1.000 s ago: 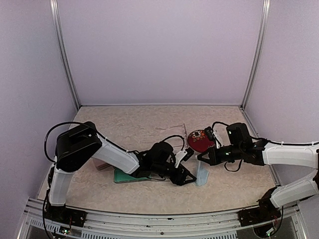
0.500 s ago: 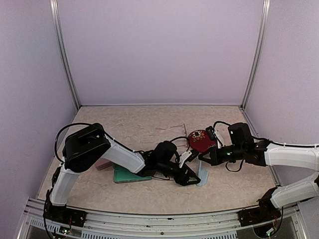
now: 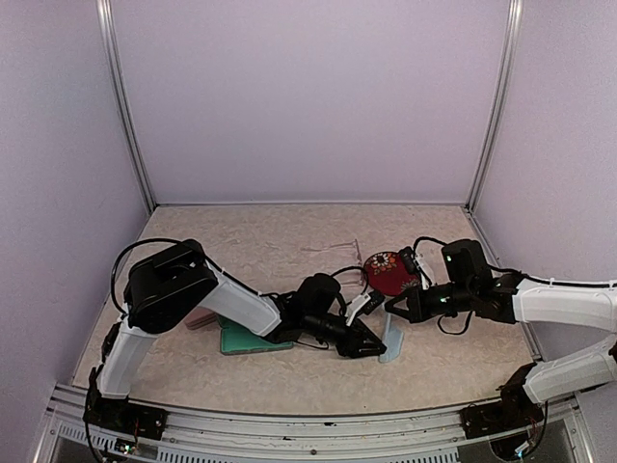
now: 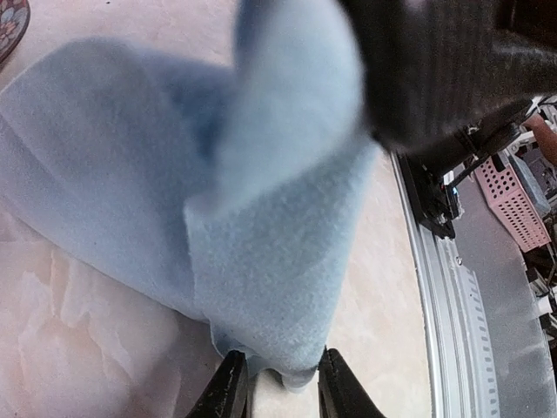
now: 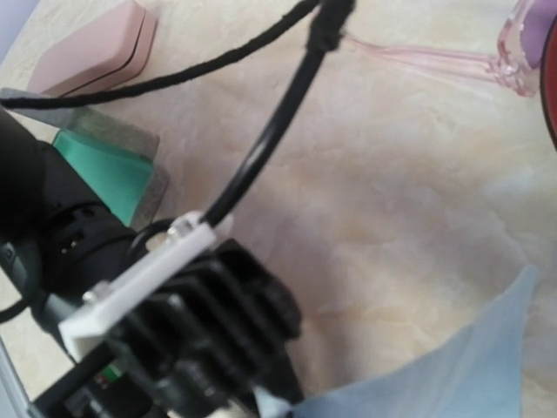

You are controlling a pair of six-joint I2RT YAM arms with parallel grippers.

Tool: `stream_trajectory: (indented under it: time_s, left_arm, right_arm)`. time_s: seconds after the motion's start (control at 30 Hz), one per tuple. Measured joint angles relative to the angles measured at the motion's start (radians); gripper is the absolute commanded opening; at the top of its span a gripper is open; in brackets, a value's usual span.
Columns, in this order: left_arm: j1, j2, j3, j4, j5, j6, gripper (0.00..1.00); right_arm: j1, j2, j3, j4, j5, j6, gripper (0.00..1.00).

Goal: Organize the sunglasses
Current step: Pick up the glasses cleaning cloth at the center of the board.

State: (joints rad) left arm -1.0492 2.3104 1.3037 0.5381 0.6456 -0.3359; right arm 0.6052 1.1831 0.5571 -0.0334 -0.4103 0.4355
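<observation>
Top view: pale clear-pink sunglasses (image 3: 337, 249) lie flat on the table (image 3: 241, 241), just below and right of frame centre, left of a round red flowered item (image 3: 388, 273). They sit up-frame of both pincers, apart from them and untouched. The right gripper (image 3: 390, 311) is pressed together on the top of a light-blue cloth (image 3: 390, 340), which hangs upright. The left gripper (image 3: 371, 345) sits at the cloth's lower edge. Left wrist view: the cloth's corner lies between the fingers (image 4: 228, 392); cannot tell whether they clamp it. An open teal case (image 3: 241, 340) lies lower left.
</observation>
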Motion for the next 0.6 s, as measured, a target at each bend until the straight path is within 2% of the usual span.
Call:
stream_trajectory:
  time_s: [0.43,0.6]
  left_arm:
    - [0.002,0.000,-0.040,0.059,0.022,-0.027,0.01]
    - [0.002,-0.012,-0.069,0.084,0.002,-0.027,0.00]
  right_arm:
    - [-0.006,0.000,0.000,-0.003,0.000,-0.004,0.00]
    - [-0.006,0.000,0.000,-0.006,0.000,-0.005,0.00]
